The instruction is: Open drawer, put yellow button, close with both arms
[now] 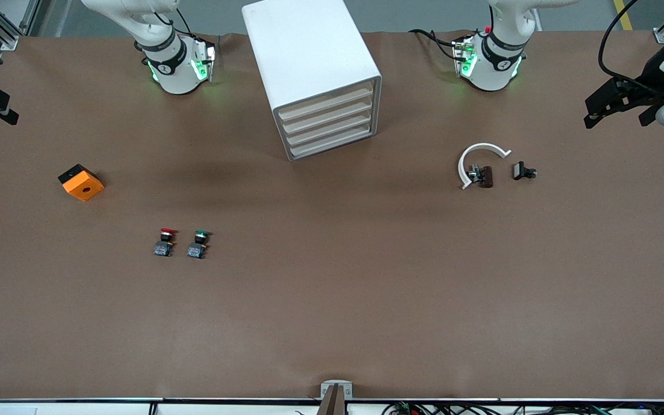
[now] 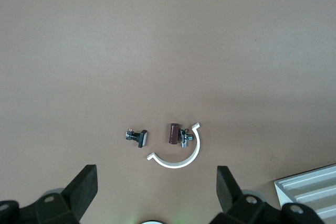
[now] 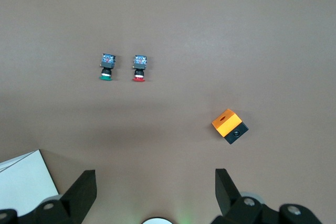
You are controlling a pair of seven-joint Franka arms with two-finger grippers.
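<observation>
High front camera looks down over the whole tabletop (image 1: 332,323) toward the arm bases. Each wrist camera looks straight down from well above — both catch a corner of the cabinet (image 1: 309,63).

Both my arms are chunky glossy white with black joint bands, and each base glows green at the sides. My left arm (image 1: 490,55) has black cables looping off it plus a small red bit; my right arm (image 1: 173,57) has thin black wiring too. My pincers are matte black, angular fingers (image 2: 84,190) with small silver screws.
</observation>
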